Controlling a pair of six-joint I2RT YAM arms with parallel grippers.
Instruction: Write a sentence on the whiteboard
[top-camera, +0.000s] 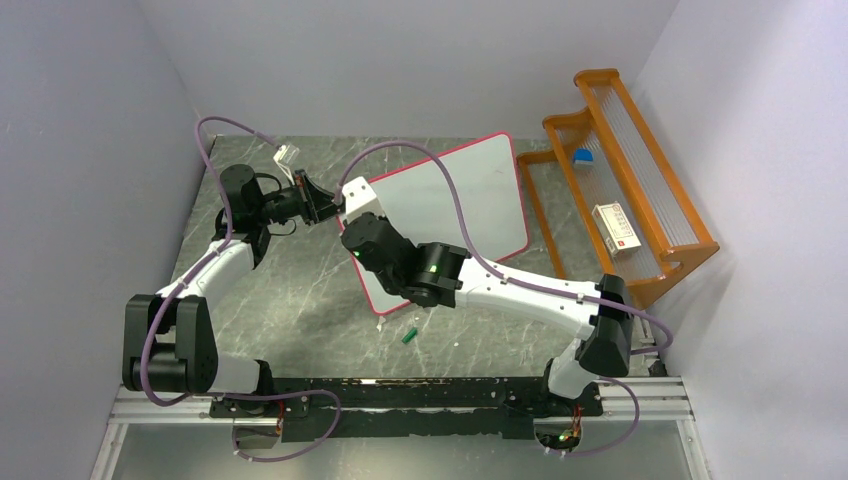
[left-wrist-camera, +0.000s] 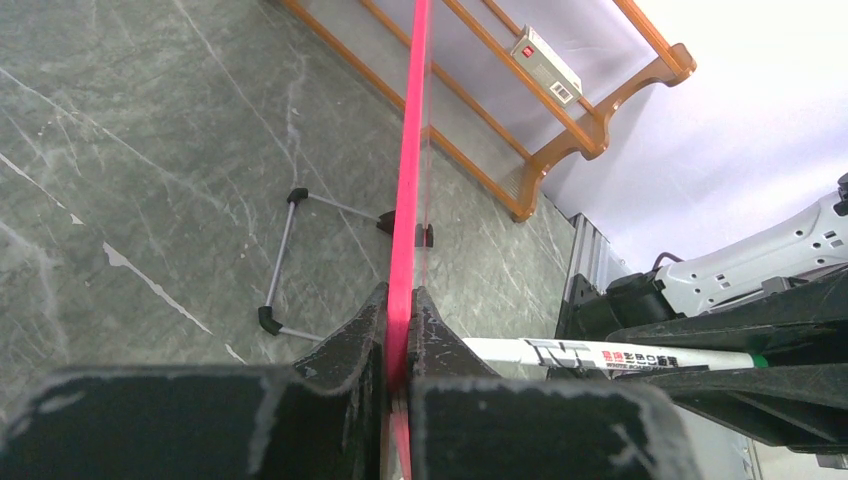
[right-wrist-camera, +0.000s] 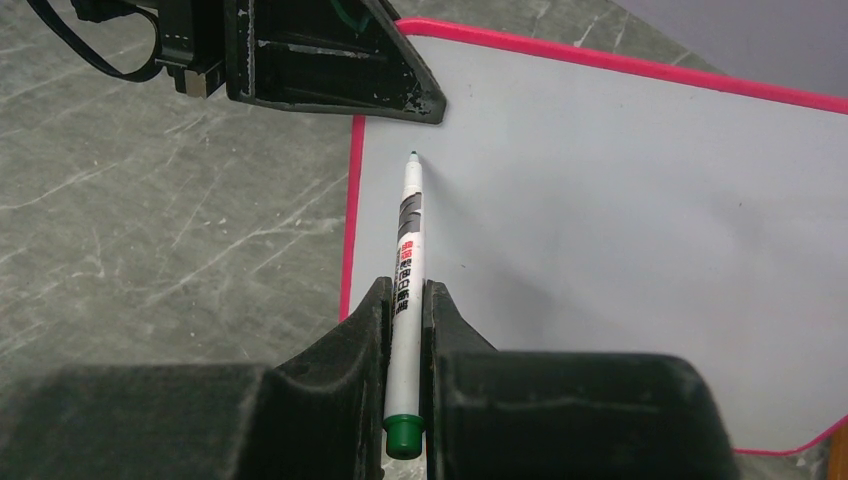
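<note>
The whiteboard (top-camera: 460, 195) stands tilted on the table, pink-framed, with its white face (right-wrist-camera: 620, 220) blank. No sentence shows on it. My left gripper (left-wrist-camera: 400, 335) is shut on the board's pink left edge (left-wrist-camera: 412, 150), near the upper corner. My right gripper (right-wrist-camera: 405, 300) is shut on a white marker (right-wrist-camera: 408, 230) with a green end. The marker's tip sits at the board's face just inside the upper left corner, right below the left gripper's fingers (right-wrist-camera: 330, 60). The marker (left-wrist-camera: 600, 355) also shows in the left wrist view, beside the board.
An orange wooden rack (top-camera: 620, 180) stands to the right of the board, holding a white box (top-camera: 615, 225) and a small blue object (top-camera: 583, 157). A green marker cap (top-camera: 409, 335) lies on the table in front of the board. The board's wire foot (left-wrist-camera: 285, 250) rests behind it.
</note>
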